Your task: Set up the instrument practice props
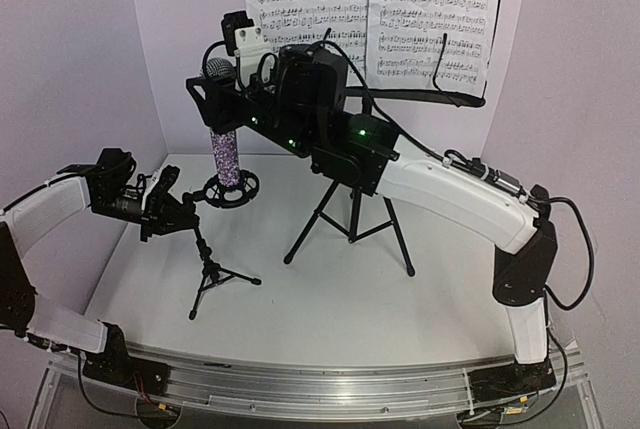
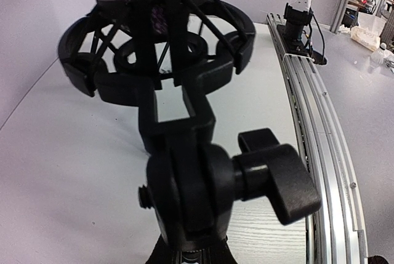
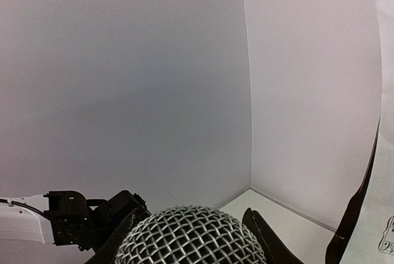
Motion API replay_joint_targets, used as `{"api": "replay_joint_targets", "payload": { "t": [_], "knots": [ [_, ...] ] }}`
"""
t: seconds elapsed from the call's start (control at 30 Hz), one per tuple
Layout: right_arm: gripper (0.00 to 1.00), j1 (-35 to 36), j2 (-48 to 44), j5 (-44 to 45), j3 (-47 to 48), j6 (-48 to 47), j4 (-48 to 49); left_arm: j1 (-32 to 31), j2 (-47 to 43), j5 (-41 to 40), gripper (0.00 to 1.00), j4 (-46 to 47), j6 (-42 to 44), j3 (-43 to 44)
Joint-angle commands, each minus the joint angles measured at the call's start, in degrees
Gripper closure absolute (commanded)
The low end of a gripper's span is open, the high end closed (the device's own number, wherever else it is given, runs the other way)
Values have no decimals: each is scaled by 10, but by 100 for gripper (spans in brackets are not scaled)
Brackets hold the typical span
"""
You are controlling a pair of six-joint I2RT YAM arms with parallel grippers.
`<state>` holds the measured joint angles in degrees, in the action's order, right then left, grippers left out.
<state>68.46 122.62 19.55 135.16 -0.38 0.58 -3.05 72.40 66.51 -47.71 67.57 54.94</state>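
Far centre, the black tripod music stand (image 1: pixel 352 211) carries white sheet-music pages (image 1: pixel 430 9). Left of it, the right gripper (image 1: pixel 222 74) clasps the upright purple glitter microphone (image 1: pixel 226 154), its lower end just entering the cradle of the small black tripod mic stand (image 1: pixel 210 264); the left gripper (image 1: pixel 168 204) is clamped on that stand's neck.

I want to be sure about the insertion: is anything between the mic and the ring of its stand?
Nothing visible. The mic, held by the right gripper, has its lower end in the ring of the stand, which the left gripper holds.
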Motion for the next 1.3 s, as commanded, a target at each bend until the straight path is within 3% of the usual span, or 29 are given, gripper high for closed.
{"api": "replay_joint_targets", "payload": {
  "t": [0.0,0.2,0.5,0.8,1.1,1.17,1.27],
  "knots": [
    [100,-3,-10,3,-22,105,-10,1,-16,-16,100,41,-19,-16],
    [100,-3,-11,12,-22,91,-75,1,-18,-20,100,56,-29,-20],
    [100,-7,27,-21,-63,91,-54,1,-25,-15,100,75,-61,-30],
    [100,-8,-30,-20,-193,100,-11,1,-26,-20,100,105,-99,-39],
    [98,-8,-43,-41,-204,88,-10,1,-26,-26,100,116,-107,-48],
    [89,-8,-48,-43,-213,88,-10,1,-26,-26,100,117,-105,-48],
    [60,-8,-55,-54,-210,83,-10,1,-25,-27,100,112,-94,-47]
  ]
}}
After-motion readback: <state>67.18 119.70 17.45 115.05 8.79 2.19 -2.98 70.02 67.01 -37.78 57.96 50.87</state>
